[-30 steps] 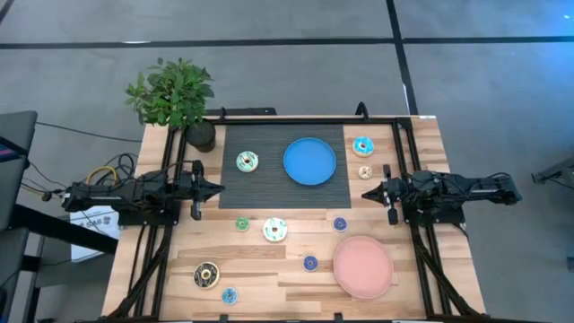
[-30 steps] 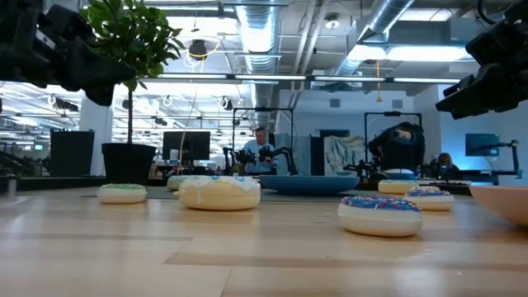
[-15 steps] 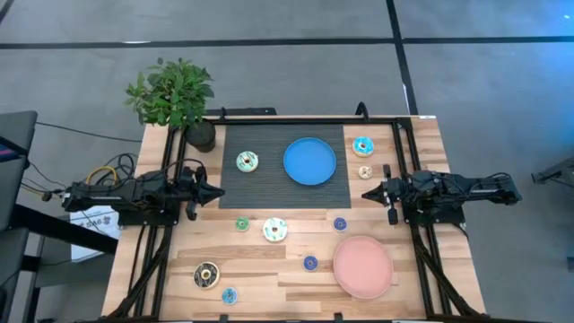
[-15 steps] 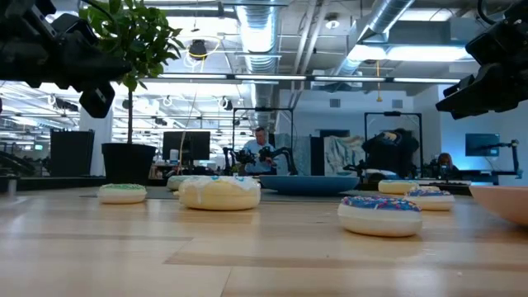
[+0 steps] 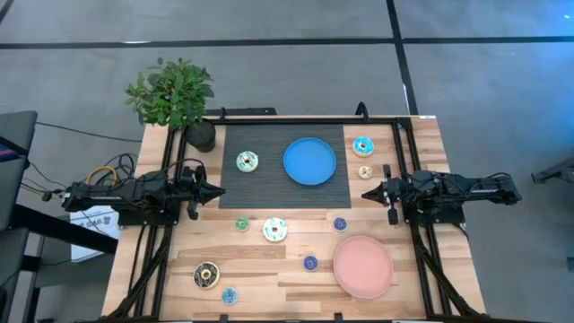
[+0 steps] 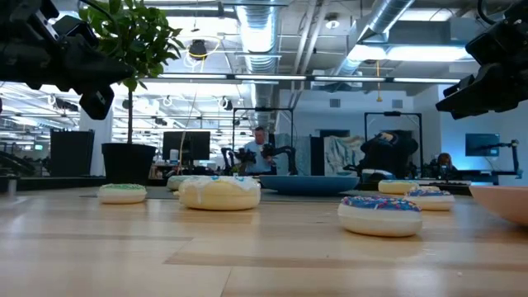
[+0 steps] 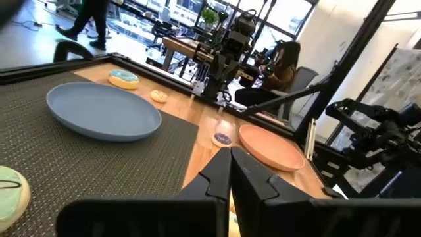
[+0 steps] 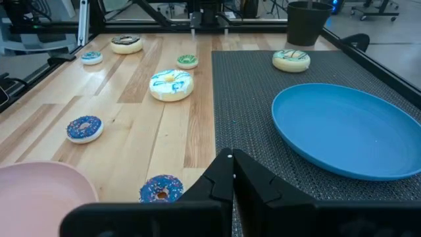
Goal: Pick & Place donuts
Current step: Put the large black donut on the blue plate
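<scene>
Several donuts lie flat about the table. A white-green one [image 5: 247, 161] rests on the dark mat [image 5: 269, 193]. A turquoise one [image 5: 362, 145] and a small tan one [image 5: 365, 171] lie at the far right. A large white one [image 5: 275, 230], small blue ones [image 5: 340, 224] [image 5: 310, 263], a small green one [image 5: 242, 224] and a dark brown one [image 5: 207, 274] lie on the bare wood. My left gripper [image 5: 222, 188] hovers shut at the mat's left edge, pointing level toward the right. My right gripper [image 5: 363, 193] hovers shut at the mat's right edge. Both wrist views show the fingers [image 7: 230, 174] [image 8: 231, 172] closed on nothing.
A blue plate [image 5: 309, 161] sits on the mat, and a pink plate [image 5: 363, 266] stands near the front right. A potted plant [image 5: 175, 94] stands at the far left corner. Black frame rails [image 5: 408, 161] run along both sides. People and desks show in the room beyond.
My left gripper has rolled about the line it points along while staying in place at the mat's left edge, still shut. The donuts and plates lie where they were.
</scene>
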`<state>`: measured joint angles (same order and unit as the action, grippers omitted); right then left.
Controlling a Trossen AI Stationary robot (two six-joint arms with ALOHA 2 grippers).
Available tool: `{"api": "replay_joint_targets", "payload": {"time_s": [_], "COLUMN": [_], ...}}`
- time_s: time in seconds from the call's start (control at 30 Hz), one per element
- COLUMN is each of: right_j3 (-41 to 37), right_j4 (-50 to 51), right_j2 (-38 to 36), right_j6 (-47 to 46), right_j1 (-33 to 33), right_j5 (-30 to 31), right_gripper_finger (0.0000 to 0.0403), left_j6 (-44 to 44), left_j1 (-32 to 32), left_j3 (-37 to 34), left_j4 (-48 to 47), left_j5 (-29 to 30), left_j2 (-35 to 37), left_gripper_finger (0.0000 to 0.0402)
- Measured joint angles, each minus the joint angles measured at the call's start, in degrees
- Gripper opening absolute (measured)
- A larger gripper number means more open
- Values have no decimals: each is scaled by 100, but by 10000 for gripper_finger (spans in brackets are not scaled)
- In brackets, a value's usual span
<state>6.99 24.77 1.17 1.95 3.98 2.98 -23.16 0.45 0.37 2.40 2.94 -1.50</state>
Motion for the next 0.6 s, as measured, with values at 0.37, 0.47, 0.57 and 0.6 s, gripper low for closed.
{"api": "replay_joint_targets", "payload": {"time_s": [0.37,0.47,0.57,0.6], "right_j3": [1,1,1,0], "right_j4": [-1,0,-1,0], "right_j2": [-1,-2,0,-1], "right_j6": [1,1,1,0], "right_j1": [-1,0,-1,0], "right_j5": [1,1,0,2], "right_gripper_finger": [0,0,0,0], "left_j6": [-104,280,359,292], "left_j1": [-628,-1116,-1550,-1678], "left_j3": [971,1493,2109,2331], "left_j4": [-158,-234,-581,-839], "left_j5": [1503,2170,2712,2845], "left_j2": [-577,-1415,-2392,-2737], "left_gripper_finger": [0,0,0,0]}}
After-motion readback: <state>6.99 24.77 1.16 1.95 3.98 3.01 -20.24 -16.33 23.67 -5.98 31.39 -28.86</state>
